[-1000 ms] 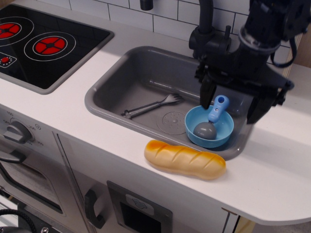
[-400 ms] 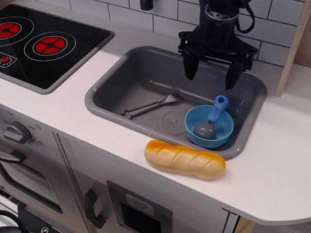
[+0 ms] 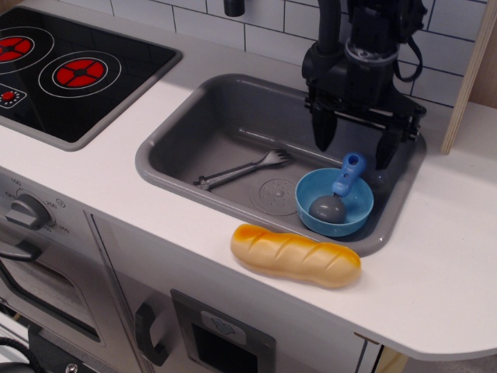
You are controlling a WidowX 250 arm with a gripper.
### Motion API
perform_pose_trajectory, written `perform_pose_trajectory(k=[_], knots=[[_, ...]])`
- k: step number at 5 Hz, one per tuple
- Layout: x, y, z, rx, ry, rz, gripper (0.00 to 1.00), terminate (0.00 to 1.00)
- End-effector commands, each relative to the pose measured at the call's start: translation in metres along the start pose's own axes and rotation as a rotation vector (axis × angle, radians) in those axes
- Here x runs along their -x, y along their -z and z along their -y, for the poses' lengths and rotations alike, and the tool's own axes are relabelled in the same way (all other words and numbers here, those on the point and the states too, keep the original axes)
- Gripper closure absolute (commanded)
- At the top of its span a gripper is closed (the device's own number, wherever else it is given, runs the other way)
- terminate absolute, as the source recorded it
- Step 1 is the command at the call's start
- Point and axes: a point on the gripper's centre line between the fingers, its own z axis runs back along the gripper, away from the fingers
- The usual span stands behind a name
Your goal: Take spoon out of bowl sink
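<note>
The spoon (image 3: 342, 185) lies in the light-blue bowl (image 3: 335, 203), its dark-grey scoop in the bowl's bottom and its light-blue handle leaning out over the far rim. The bowl stands in the front right corner of the grey sink (image 3: 233, 116). My gripper (image 3: 353, 148) hangs open just above and behind the spoon's handle tip, one black finger on each side of it. It holds nothing.
A grey fork (image 3: 241, 169) lies on the sink floor left of the bowl, near the round drain (image 3: 276, 192). A toy bread loaf (image 3: 295, 255) lies on the white counter in front of the sink. A black stovetop (image 3: 66, 66) with red rings is at the left.
The gripper swung from right of the bowl to the back of the sink, then came forward, right and down over the spoon's handle. It stayed open. Spoon and bowl have not moved.
</note>
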Motion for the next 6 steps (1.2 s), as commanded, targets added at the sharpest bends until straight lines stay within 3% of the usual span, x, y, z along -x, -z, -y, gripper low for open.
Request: perform_pose_trajectory(k=[1, 3, 4, 6], knots=[[-0.014, 0.002, 0.004, -0.036, -0.006, 0.076, 0.00, 0.00], [-0.013, 0.008, 0.007, -0.026, -0.015, 0.069, 0.00, 0.00], [-0.013, 0.010, 0.008, -0.012, -0.039, 0.066, 1.00, 0.00], [-0.013, -0.013, 0.006, 0.016, -0.064, 0.079, 1.00, 0.00]])
